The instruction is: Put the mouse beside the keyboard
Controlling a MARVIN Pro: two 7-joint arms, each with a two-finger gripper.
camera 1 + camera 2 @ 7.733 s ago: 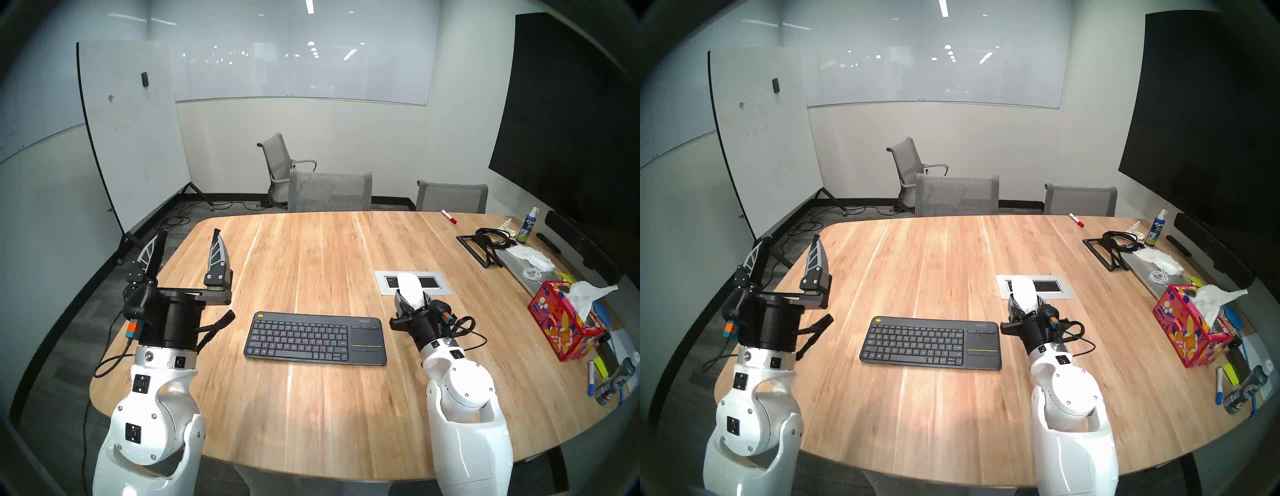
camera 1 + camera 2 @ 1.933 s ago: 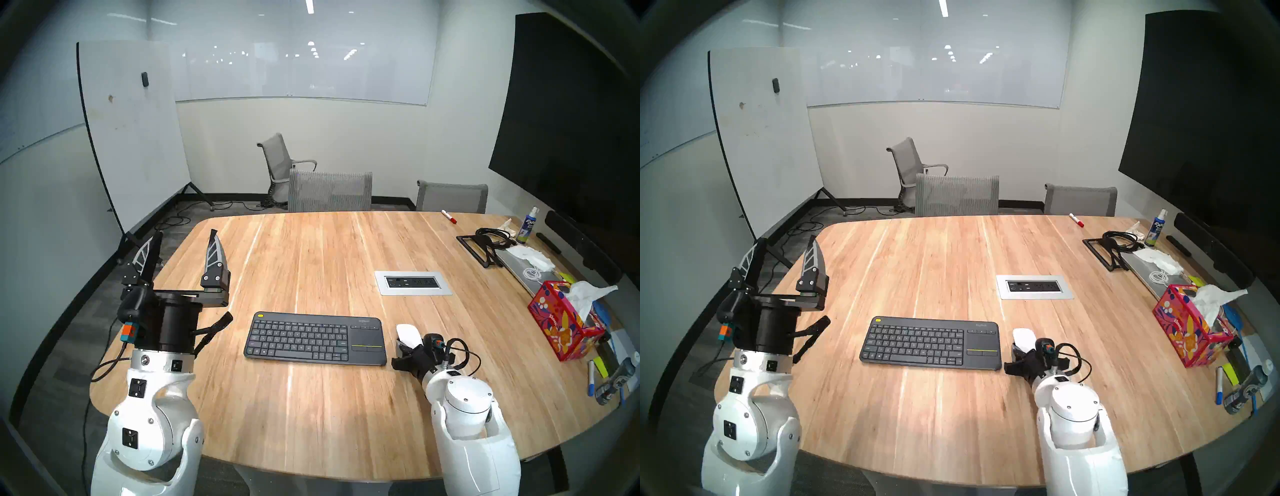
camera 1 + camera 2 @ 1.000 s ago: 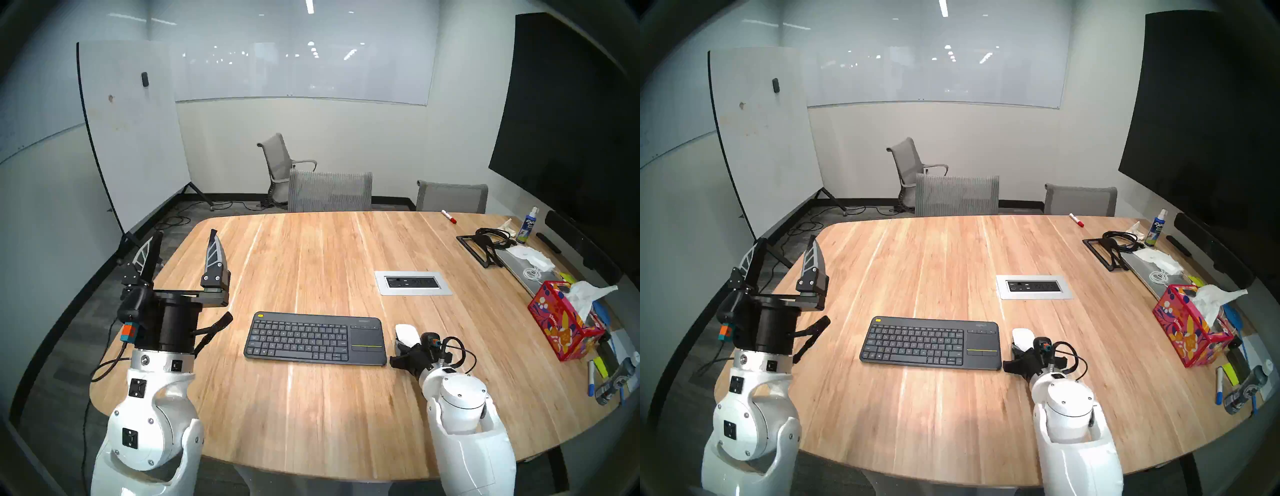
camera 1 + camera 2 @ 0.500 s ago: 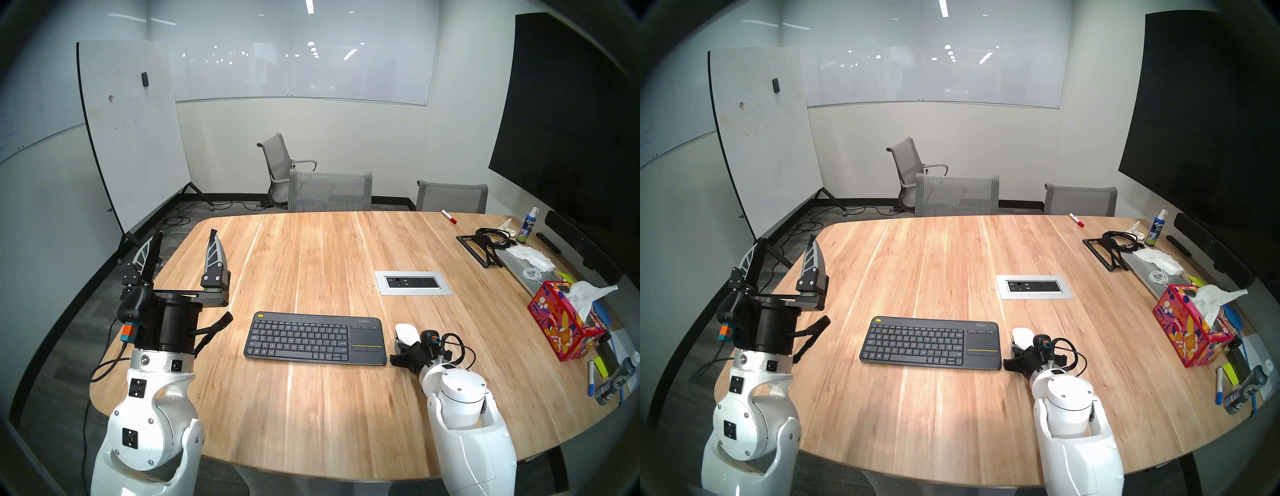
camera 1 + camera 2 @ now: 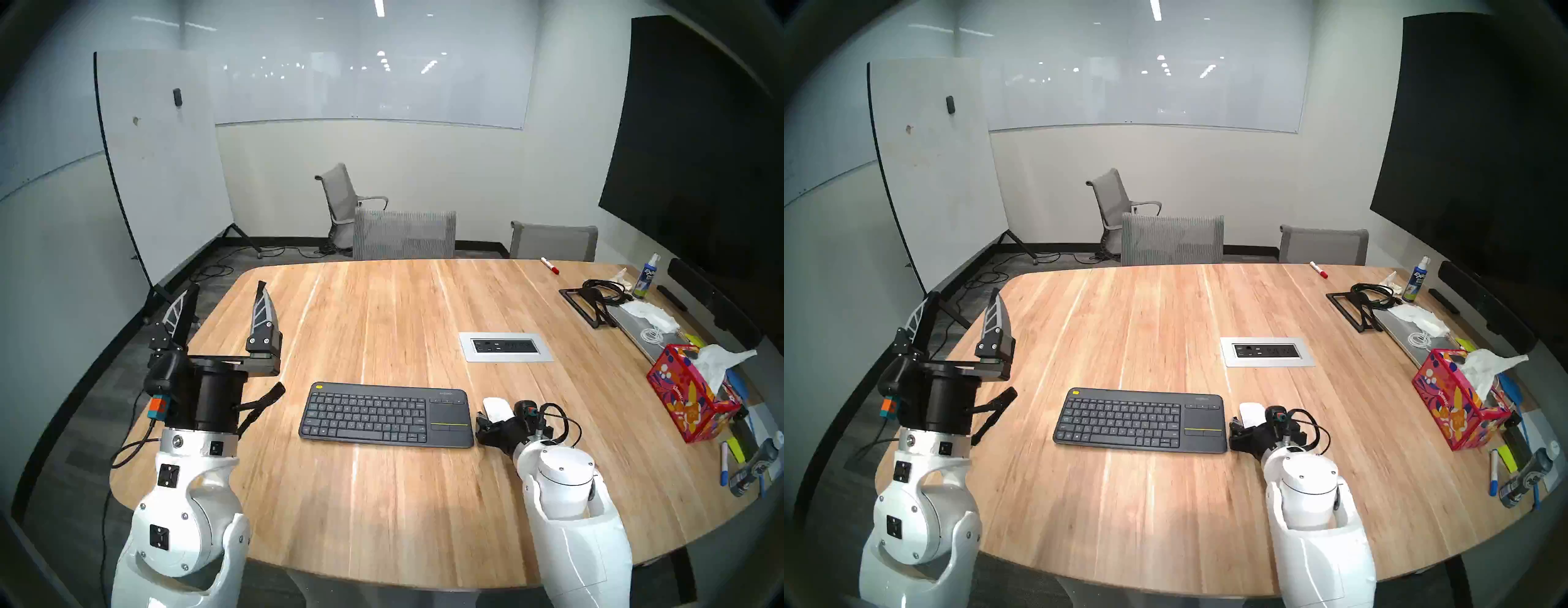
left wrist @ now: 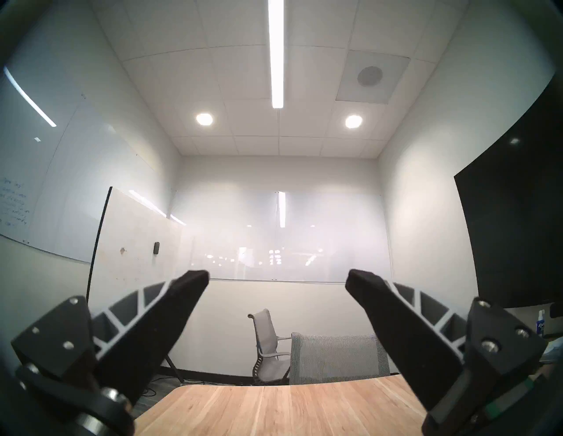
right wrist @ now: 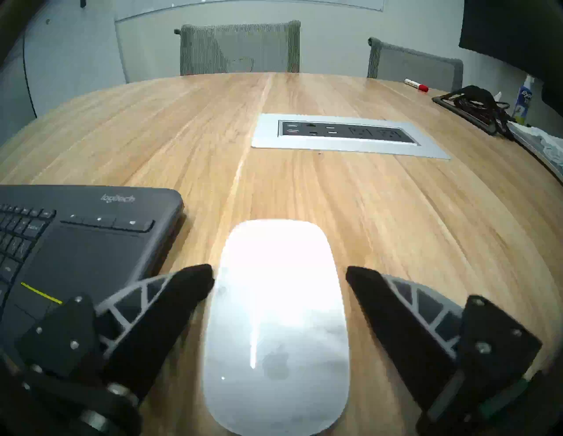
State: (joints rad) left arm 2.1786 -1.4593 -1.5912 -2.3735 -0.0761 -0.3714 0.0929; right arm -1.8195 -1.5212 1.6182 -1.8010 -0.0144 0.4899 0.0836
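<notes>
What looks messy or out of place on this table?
The working area looks tidy: the mouse lies straight beside the keyboard. The clutter is at the table's right edge: a crumpled tissue spilling from the tissue box, and tangled black cables.

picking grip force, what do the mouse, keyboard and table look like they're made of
mouse: glossy white hard plastic, judging by the bright glare and reflections on its top.
keyboard: matte dark grey plastic, showing only dull sheen.
table: wood or wood-look laminate with a satin finish; plank grain streaks show, but which one is unclear.
</notes>
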